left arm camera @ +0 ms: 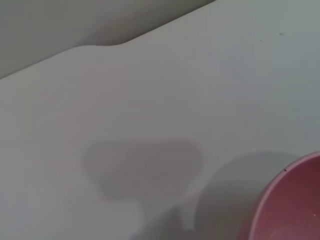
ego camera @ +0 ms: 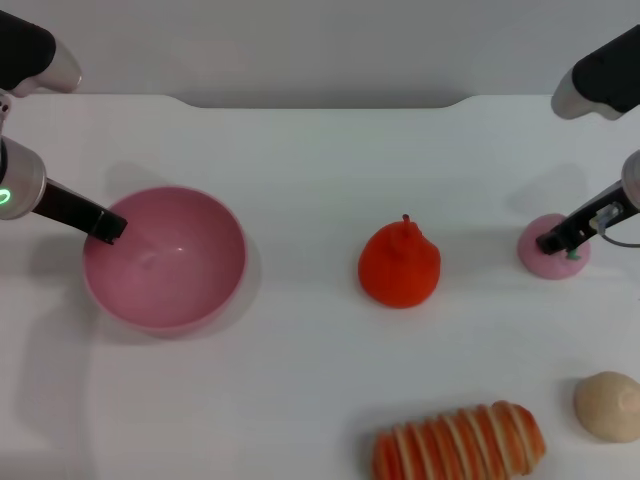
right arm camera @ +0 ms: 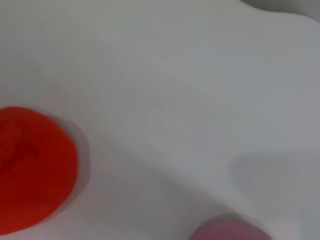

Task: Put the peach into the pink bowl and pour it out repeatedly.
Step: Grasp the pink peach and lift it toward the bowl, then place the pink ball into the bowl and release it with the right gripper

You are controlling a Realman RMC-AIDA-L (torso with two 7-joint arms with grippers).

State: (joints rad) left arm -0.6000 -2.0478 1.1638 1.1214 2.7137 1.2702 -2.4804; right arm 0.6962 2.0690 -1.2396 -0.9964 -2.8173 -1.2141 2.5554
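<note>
One peach (ego camera: 553, 252), pale pink, round | right tool (ego camera: 547, 241) on it, grip unclear | left tool (ego camera: 108, 229) at pink bowl (ego camera: 165, 258), unclear

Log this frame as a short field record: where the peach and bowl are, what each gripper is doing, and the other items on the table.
peach: on the table at the robot's right, outside the bowl
pink bowl: upright at the left, nothing in it
right gripper: down at the peach, touching it
left gripper: at the bowl's far-left rim
orange-red pear-shaped fruit: mid-table, between bowl and peach
striped loaf-shaped toy: near edge
beige ball: near right corner
table: white
</note>
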